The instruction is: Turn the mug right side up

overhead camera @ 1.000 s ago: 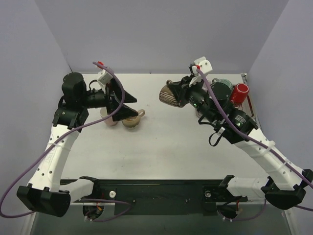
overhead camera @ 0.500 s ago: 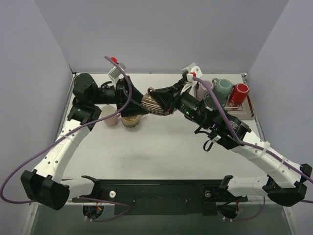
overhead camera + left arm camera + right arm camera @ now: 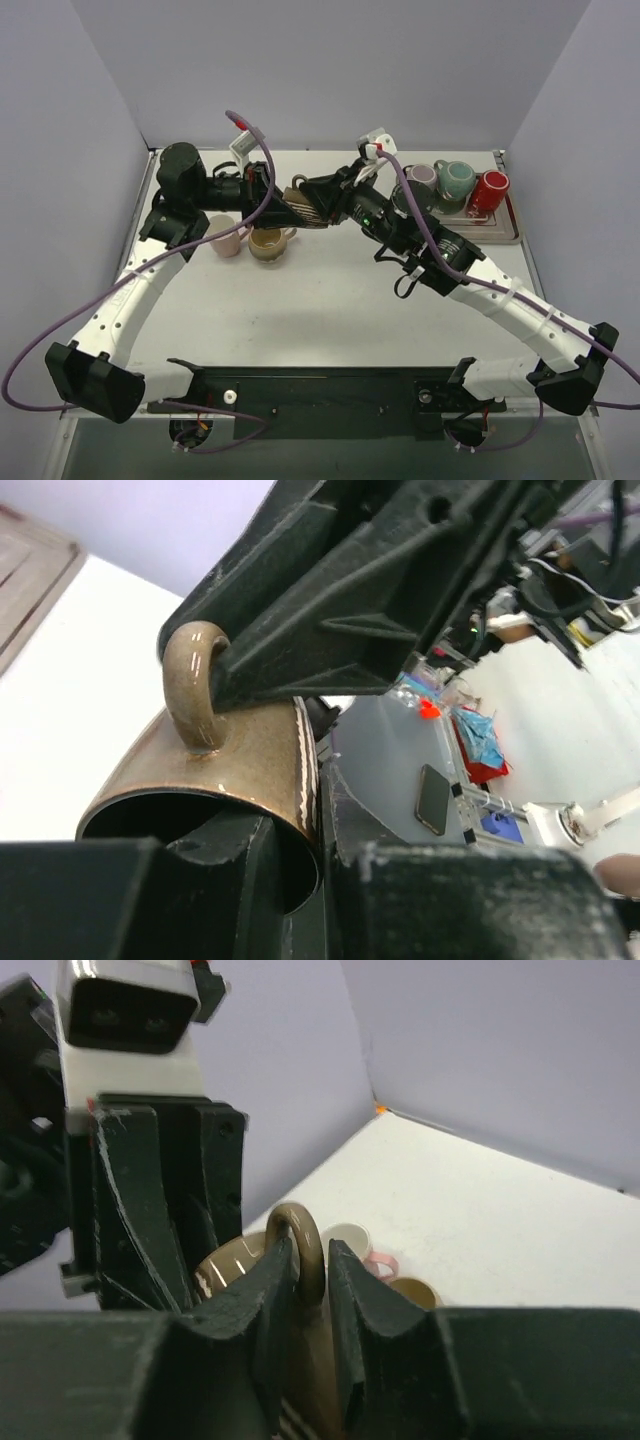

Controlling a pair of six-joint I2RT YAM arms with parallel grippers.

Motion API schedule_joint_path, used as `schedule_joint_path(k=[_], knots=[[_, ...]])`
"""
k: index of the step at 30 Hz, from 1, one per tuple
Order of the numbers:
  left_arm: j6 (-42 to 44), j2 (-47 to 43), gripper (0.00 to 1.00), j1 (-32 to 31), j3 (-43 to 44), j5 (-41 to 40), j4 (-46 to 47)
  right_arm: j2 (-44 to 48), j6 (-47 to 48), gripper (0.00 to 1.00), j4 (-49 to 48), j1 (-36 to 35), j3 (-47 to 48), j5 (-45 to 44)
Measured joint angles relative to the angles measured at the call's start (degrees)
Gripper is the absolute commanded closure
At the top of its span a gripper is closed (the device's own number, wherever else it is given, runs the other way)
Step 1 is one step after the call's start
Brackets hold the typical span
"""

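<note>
The mug (image 3: 304, 208) is gripped at handle by right gripper (image 3: 312, 1252), at rim by left gripper (image 3: 305, 832); a drop is risked by mistimed release.

The mug (image 3: 235, 770) is brown, a cup (image 3: 222, 238) pink

We see soft, even overhead light on the white table (image 3: 330, 300), with only faint shadows beneath the arms (image 3: 128, 300). In the left wrist view, glare streaks the glaze of the brown mug (image 3: 245, 765), and the closest fingers (image 3: 120, 900) blur into darkness.
</note>
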State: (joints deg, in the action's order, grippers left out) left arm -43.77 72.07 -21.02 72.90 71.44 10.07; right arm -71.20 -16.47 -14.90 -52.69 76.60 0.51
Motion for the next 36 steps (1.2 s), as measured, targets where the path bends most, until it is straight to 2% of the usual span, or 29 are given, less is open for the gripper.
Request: schedule_joint_path(k=[1, 3, 4, 6, 9, 11, 15, 19, 23, 29, 36], knots=[[3.0, 0.2, 1.0, 0.3, 1.3, -0.5, -5.5, -0.3, 0.0, 0.45, 0.9, 0.4, 0.0, -0.3], [13.7, 1.0, 1.0, 2.2, 6.0, -4.9, -21.2, -0.9, 0.9, 0.27, 4.6, 0.7, 0.8, -2.4], [19.7, 1.5, 1.0, 3.1, 8.6, -8.6, -27.7, -1.2, 1.9, 0.23, 7.3, 1.0, 1.6, -4.4], [31.7, 2.1, 1.0, 4.6, 12.8, -20.0, -39.5, -1.6, 3.7, 0.18, 12.0, 1.4, 2.9, -8.2], [47.7, 0.3, 1.0, 6.2, 13.3, -35.7, -53.8, -1.6, 6.2, 0.18, 17.7, 2.0, 3.3, -14.8], [57.1, -1.7, 1.0, 7.5, 10.9, -44.6, -62.2, -1.4, 7.4, 0.18, 20.3, 2.5, 2.8, -17.8], [70.7, -3.6, 1.0, 12.6, 1.9, -56.4, -75.1, -0.6, 8.7, 0.18, 23.4, 3.2, -0.1, -21.3], [76.5, 0.5, 1.0, 16.2, -6.9, -64.0, -77.5, -0.5, 9.4, 0.17, 24.8, 3.8, -2.8, -23.3], [78.6, 4.8, 1.0, 16.8, -11.3, -65.3, -74.7, -0.4, 9.3, 0.17, 25.7, 5.6, -4.6, -23.4], [79.0, 9.0, 1.0, 18.3, -11.8, -64.4, -67.6, 1.6, 9.0, 0.17, 26.4, 8.8, -7.7, -23.4], [81.7, 13.2, 1.0, 30.0, -10.0, -64.2, -64.2, 5.8, 9.1, 0.17, 26.6, 9.6, -9.3, -23.7]])
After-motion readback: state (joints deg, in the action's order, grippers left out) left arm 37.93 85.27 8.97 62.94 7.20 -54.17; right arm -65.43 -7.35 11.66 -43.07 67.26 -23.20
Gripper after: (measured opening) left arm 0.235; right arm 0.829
